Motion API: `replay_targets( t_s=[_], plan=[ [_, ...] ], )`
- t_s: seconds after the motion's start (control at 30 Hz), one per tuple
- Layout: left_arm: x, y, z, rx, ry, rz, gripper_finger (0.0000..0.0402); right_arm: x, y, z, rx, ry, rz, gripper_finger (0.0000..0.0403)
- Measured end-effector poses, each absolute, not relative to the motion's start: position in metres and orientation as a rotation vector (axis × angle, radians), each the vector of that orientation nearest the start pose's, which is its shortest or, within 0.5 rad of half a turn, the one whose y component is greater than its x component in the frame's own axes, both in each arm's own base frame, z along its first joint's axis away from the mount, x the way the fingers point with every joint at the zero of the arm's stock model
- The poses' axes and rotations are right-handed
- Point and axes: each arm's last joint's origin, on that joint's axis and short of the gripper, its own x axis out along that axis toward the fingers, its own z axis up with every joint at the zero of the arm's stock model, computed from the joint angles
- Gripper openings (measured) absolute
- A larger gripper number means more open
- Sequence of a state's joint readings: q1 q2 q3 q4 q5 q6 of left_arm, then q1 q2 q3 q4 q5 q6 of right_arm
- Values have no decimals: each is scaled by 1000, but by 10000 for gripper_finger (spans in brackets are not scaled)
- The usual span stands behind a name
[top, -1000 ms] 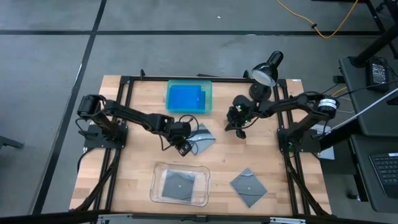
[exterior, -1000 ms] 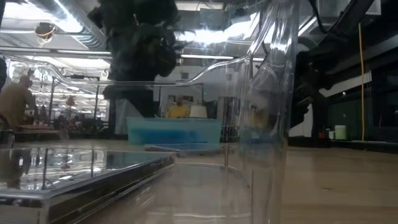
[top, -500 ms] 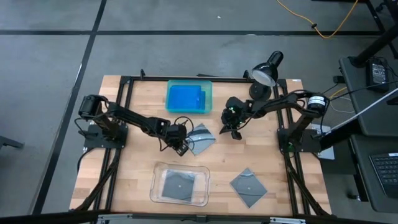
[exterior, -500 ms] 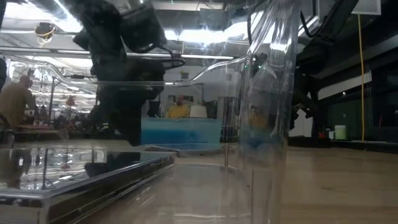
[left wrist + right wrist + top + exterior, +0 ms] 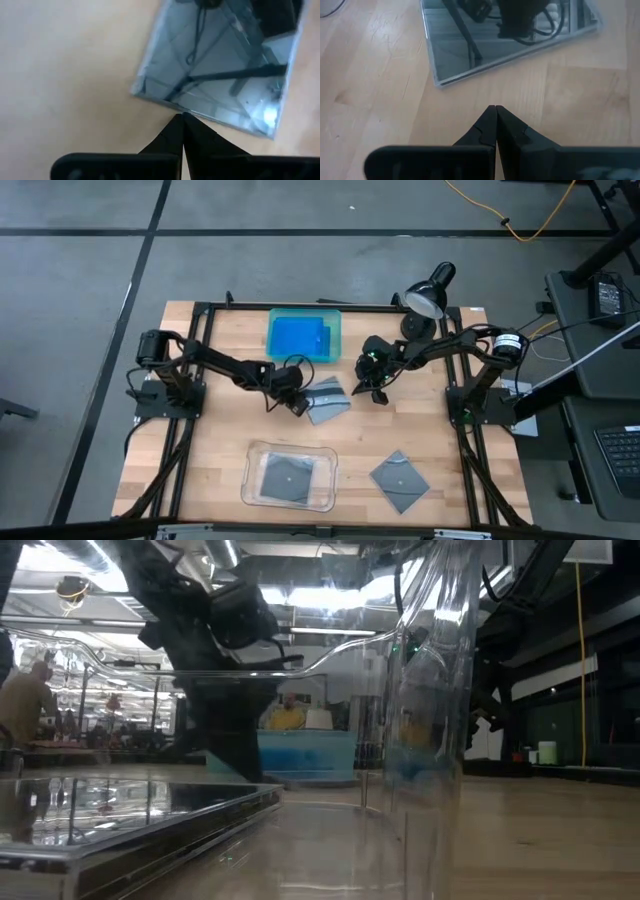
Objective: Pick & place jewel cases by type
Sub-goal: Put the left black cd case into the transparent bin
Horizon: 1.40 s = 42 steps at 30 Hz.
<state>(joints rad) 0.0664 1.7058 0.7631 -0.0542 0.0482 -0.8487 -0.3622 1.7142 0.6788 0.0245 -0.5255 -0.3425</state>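
A dark grey glossy jewel case (image 5: 328, 400) lies flat on the wood in the middle of the table. My left gripper (image 5: 298, 406) is shut at its left edge, tips down on the table. My right gripper (image 5: 378, 394), also shut, stands just right of the case; its tips (image 5: 493, 109) stop short of the case's corner (image 5: 437, 82). Blue cases lie in the teal tray (image 5: 334, 340) at the far middle. One grey case (image 5: 290, 478) lies in the clear tray (image 5: 250, 480), and another (image 5: 399, 479) lies on the bare wood at the near right. My left gripper has its shut fingertips (image 5: 182, 120) against the grey case's left edge (image 5: 170, 104), about midway along it. The fingers slant down from the table's left. The case lies flat on the wood.
A black desk lamp (image 5: 430, 292) stands at the far right, close behind the right arm. The clear tray's wall (image 5: 430, 740) fills the front of the low view. Bare wood lies between the middle case and the near trays. People sit in the room beyond the table.
My left gripper has come down and gone a little toward the far edge, reaching the grey case's left edge, staying shut. My right gripper has moved slightly toward the table's left, nearer the case, then stopped.
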Motion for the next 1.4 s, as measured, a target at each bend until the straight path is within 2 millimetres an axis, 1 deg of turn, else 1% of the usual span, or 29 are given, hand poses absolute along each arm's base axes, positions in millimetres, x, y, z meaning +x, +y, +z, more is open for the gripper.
replay_targets(
  t_s=[0.3, 0.4, 0.47, 0.57, 0.77, 0.93, 1.03, 1.13, 1.4],
  plan=[
    [299, 48, 122, -762, 862, 518, 2, 270, -87, 106, 117, 867, 300, 10],
    [298, 62, 122, -777, 821, 559, 1, 270, -87, 106, 117, 867, 300, 10],
    [299, 66, 124, -796, 801, 544, 2, 270, -87, 106, 117, 867, 300, 10],
    [299, 65, 126, -821, 807, 504, 2, 271, -86, 106, 122, 868, 299, 10],
    [298, 51, 138, -938, 824, 422, 3, 273, -78, 106, 124, 874, 320, 10],
    [281, 45, 146, -965, 928, 515, 1, 276, -69, 106, 104, 872, 353, 10],
    [274, 42, 149, -986, 949, 581, 3, 278, -66, 107, 77, 863, 353, 10],
    [275, 40, 151, -1018, 927, 592, 3, 279, -65, 107, 36, 863, 334, 10],
    [279, 41, 154, -1066, 860, 617, 8, 279, -66, 107, 9, 878, 293, 10]
  ],
)
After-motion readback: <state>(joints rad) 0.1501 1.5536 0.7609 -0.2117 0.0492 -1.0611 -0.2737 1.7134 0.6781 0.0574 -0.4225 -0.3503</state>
